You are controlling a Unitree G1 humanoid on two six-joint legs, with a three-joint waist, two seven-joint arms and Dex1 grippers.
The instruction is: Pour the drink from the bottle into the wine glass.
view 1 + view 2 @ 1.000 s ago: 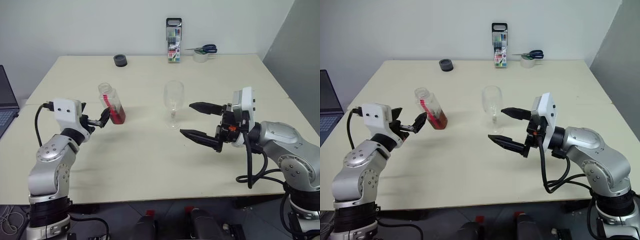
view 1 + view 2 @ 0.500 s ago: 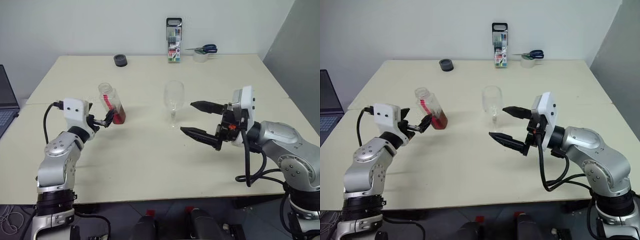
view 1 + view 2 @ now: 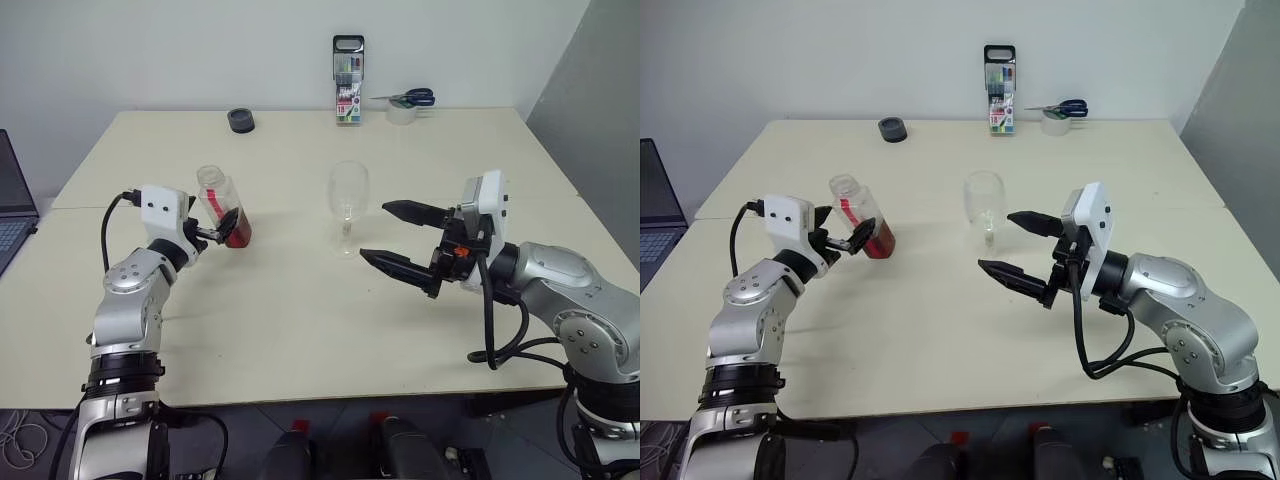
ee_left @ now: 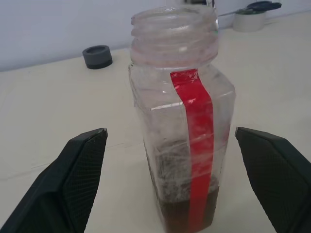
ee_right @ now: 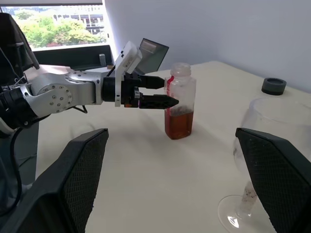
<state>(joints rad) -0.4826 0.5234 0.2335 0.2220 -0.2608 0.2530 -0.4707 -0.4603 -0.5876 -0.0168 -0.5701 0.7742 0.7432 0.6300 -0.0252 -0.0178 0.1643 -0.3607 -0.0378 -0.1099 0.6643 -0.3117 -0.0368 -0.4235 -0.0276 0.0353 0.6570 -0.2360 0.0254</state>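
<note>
The bottle stands upright on the table at the left, its mouth uncapped and a red strip down its side. A shallow layer of the reddish-brown drink sits at its bottom. My left gripper is open, with one finger on each side of the bottle's lower half and a gap on both sides in the left wrist view. The empty wine glass stands at the table's middle. Just to its right my right gripper hangs open, its fingertips pointing at the glass and holding nothing.
A dark grey ring, a pack of markers and a tape roll with scissors stand along the table's far edge. A laptop lies off the left side.
My left gripper has moved forward to the bottle, and its fingers now straddle it. The right gripper, bottle and glass have kept their places.
</note>
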